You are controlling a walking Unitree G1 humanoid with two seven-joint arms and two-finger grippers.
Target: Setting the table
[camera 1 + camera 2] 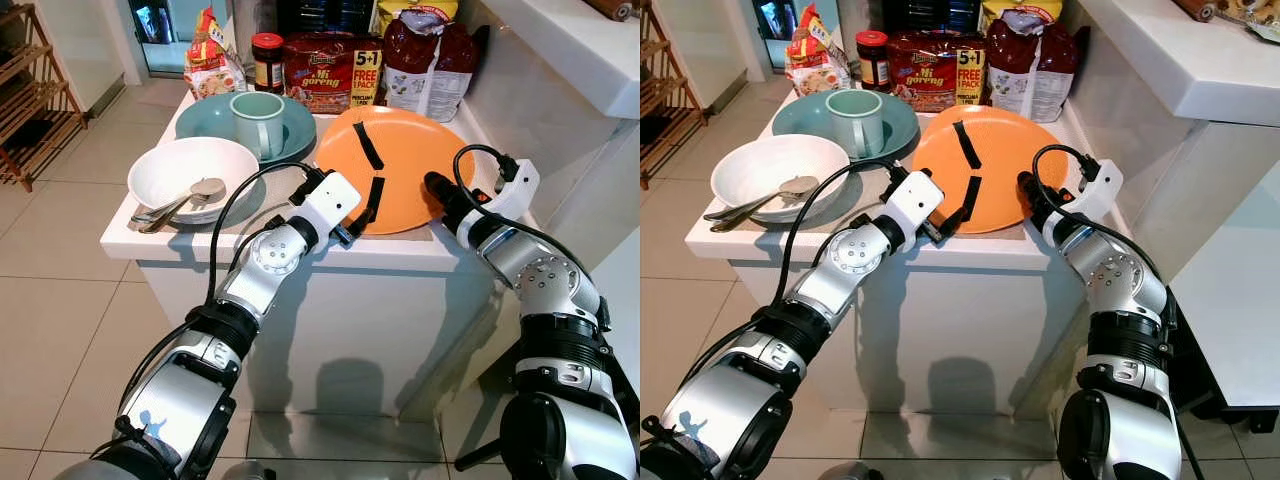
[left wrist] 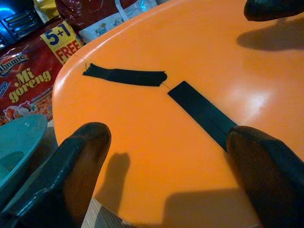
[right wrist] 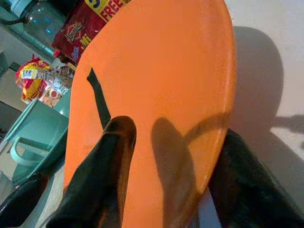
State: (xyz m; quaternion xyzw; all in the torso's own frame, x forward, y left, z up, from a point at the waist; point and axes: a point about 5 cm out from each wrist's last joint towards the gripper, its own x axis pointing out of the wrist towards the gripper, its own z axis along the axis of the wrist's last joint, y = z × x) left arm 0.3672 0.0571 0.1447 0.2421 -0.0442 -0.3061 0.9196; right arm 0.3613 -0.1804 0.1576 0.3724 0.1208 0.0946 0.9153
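A white counter (image 1: 285,248) carries the tableware. The orange plate (image 1: 405,150) lies flat at the counter's near right, bearing two strips of black tape (image 1: 367,145) and no food.

The left gripper (image 1: 362,212) sits at the plate's near left edge. In the left wrist view its fingers (image 2: 78,161) are spread wide, both over the plate's surface, one near the left rim and one at the end of a tape strip; they pinch nothing.

The right gripper (image 3: 166,185) is at the plate's near right edge. In the right wrist view one finger lies over the top surface and the other beyond the rim, so the jaws straddle the plate's edge; whether they press on it cannot be told.

To the left, a white bowl (image 1: 193,172) holds a metal spoon (image 1: 190,197), whose handle projects over the rim toward the counter edge. Behind it, a teal plate (image 1: 295,128) carries a pale green mug (image 1: 259,123), upright; its contents cannot be seen.

Along the back stand a jar (image 1: 267,62), a red noodle pack (image 1: 330,72) and other packets.
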